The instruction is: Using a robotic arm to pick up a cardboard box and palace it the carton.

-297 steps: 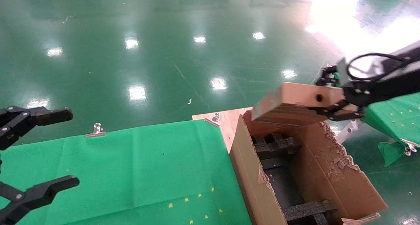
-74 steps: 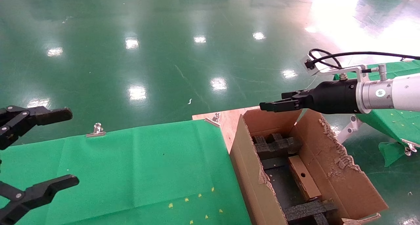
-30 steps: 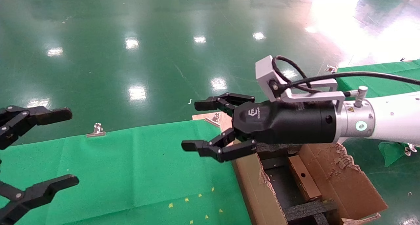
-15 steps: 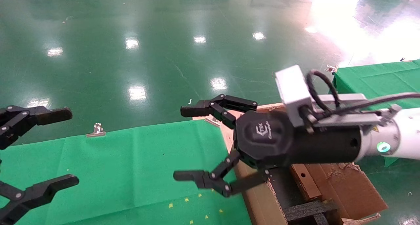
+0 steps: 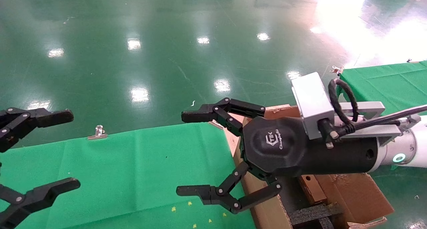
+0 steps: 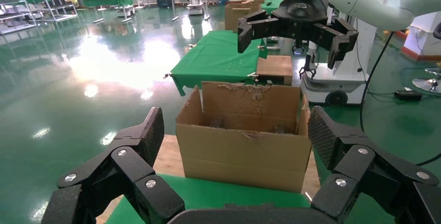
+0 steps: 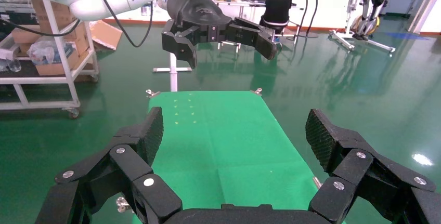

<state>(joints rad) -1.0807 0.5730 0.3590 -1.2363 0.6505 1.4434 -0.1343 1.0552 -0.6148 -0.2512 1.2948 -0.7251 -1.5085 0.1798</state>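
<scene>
Cardboard box (image 5: 308, 189) lies inside carton (image 5: 353, 195); empty right hand (image 5: 191, 154) spread apart above table (image 5: 116, 169); left hand (image 5: 63, 150) apart, parked.

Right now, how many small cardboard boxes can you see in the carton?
1. The cardboard box lies inside the carton between black foam inserts, partly covered by the right pincer. More may be hidden beneath that arm.

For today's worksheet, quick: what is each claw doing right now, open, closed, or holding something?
Left claw: open, holding nothing, parked over the green cloth.
Right claw: open, holding nothing, beside the carton.
</scene>
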